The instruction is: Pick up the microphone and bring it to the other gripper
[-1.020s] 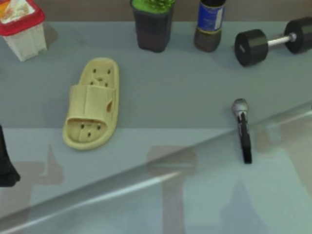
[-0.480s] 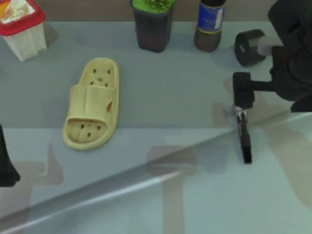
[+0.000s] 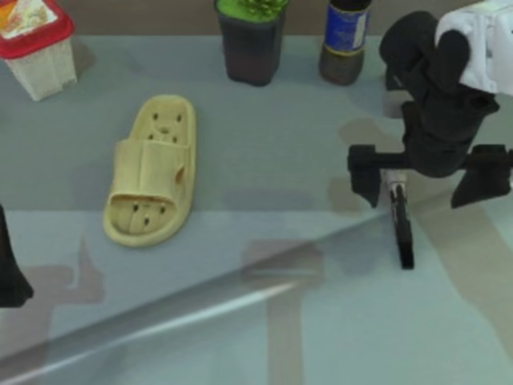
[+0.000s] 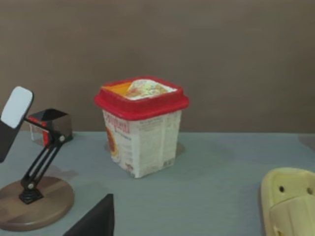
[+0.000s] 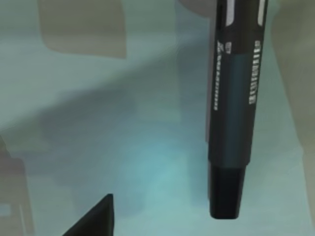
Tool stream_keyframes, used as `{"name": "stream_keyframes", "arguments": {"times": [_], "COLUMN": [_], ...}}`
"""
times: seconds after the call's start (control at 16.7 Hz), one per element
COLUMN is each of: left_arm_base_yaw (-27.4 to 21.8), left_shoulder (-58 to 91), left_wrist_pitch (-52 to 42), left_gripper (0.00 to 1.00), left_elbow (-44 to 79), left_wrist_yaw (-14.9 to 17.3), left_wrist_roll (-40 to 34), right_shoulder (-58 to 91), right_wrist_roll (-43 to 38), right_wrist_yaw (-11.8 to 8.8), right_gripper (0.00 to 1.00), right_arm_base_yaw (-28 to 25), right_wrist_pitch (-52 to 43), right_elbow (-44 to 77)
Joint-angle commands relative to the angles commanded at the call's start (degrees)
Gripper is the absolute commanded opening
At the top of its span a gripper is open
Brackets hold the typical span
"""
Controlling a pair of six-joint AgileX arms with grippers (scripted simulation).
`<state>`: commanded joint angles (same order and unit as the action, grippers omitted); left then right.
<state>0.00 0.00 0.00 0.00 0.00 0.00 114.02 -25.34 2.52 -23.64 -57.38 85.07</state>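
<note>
The microphone (image 3: 403, 228) lies on the table at the right, its black handle pointing toward the front edge. Its grey mesh head is mostly hidden under my right arm. My right gripper (image 3: 422, 183) hovers over the head end and is open wide, with one finger on each side of the mic and nothing held. In the right wrist view the black handle (image 5: 234, 98) runs along the table, and one fingertip (image 5: 98, 216) shows apart from it. My left gripper (image 3: 10, 277) is parked at the table's left edge; its one visible finger (image 4: 98, 219) sits far to the side.
A yellow slipper (image 3: 150, 170) lies left of centre. Along the back stand a red-lidded tub (image 3: 36, 44), a dark pot with a green plant (image 3: 250, 40) and a bottle (image 3: 345, 40). My right arm covers the dumbbell. The left wrist view shows a stand on a wooden base (image 4: 34, 196).
My right arm has come further in from the back right and now covers the dumbbell. Its gripper has spread wide and now straddles the mic's head. The microphone has not moved.
</note>
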Motion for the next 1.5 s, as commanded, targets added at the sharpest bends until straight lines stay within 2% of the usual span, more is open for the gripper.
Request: {"name": "stream_keyframes", "arguments": {"times": [0.36,0.78,1.08,1.5], "left_arm_base_yaw": [0.0,0.0,0.0,0.0], "left_shoulder": [0.0,0.0,0.0,0.0], "left_wrist_pitch": [0.0,0.0,0.0,0.0], "left_gripper": [1.0,1.0,1.0,1.0], "left_elbow": [0.0,0.0,0.0,0.0], "left_wrist_yaw": [0.0,0.0,0.0,0.0], "left_wrist_roll": [0.0,0.0,0.0,0.0], "right_shoulder": [1.19,9.7,10.38,10.38], "right_wrist_roll": [0.21,0.4,0.41,0.41], "right_wrist_yaw": [-0.01,0.05,0.05,0.05], "right_gripper": [1.0,1.0,1.0,0.47], "right_arm_base_yaw": [0.26,0.54,0.55,0.55], "right_wrist_pitch": [2.36,18.2,19.15,19.15], "right_elbow": [-1.36,-8.25,-8.75,-8.75]}}
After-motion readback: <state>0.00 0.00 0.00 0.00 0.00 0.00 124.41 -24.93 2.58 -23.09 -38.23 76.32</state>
